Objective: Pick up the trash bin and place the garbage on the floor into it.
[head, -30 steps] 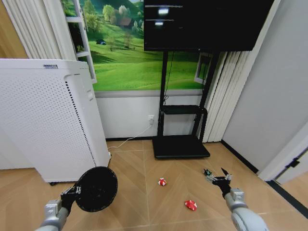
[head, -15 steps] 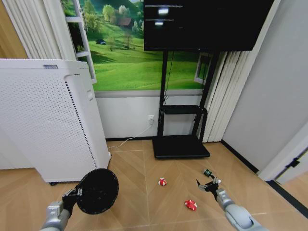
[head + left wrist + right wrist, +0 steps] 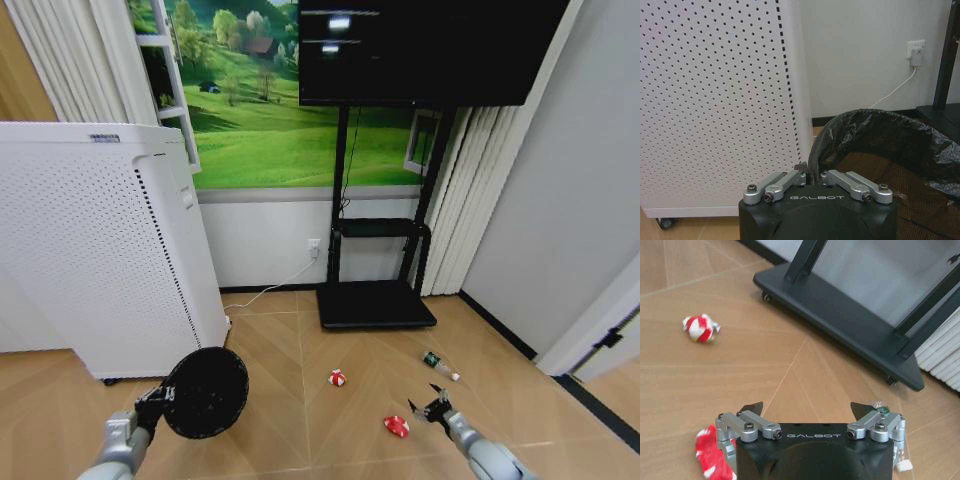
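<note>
Trash bin [image 3: 205, 392] rim pinched, left end effector [image 3: 812, 176]; liner visible

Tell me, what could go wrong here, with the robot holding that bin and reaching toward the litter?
The left gripper pinches only the rim of the trash bin, which hangs tilted, so it might slip or swing. The right gripper, open, hovers between a crushed red-and-white wrapper and the green bottle; it might nudge one away rather than catch it. The bottle looks round and could roll toward the TV stand.
</note>
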{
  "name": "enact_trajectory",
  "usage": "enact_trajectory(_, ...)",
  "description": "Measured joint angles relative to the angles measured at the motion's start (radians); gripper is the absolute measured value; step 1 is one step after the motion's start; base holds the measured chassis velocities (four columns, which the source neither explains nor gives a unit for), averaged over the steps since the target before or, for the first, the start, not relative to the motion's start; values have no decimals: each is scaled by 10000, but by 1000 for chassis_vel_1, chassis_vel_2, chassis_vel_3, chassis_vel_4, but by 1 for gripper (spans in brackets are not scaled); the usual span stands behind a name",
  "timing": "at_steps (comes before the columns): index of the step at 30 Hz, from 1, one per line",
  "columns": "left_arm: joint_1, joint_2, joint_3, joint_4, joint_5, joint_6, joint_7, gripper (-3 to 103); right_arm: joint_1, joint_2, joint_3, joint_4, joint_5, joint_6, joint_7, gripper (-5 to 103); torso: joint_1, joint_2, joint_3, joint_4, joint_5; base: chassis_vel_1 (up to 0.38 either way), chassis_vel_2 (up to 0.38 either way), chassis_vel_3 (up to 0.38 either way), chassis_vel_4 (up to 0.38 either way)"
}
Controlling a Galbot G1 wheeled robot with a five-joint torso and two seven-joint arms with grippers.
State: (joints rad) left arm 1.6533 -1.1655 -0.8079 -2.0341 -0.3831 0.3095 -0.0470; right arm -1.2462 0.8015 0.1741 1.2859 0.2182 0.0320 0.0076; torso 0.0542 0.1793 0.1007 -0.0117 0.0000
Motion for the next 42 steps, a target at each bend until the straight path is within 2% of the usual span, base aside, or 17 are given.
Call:
enact_trajectory(14,133,-12,-3,-237,-114,0,2,7,457,695,-623,-1376,-655,208,-25,98,0,1,0,-1,1,0,0,0,0)
enact_trajectory(26,-21,-9,70,-170,-138,69,2,7,693,840,-930,-2046,-923,430,-114,98,-1,0,0,-2,0,0,0,0,0)
enact_trajectory(42,-110,75,117,-54,-198,72,-12,7,1714,1297,-2137,-3425,-1225,647,-146,98,-1,0,0,-1,0,0,0,0,0)
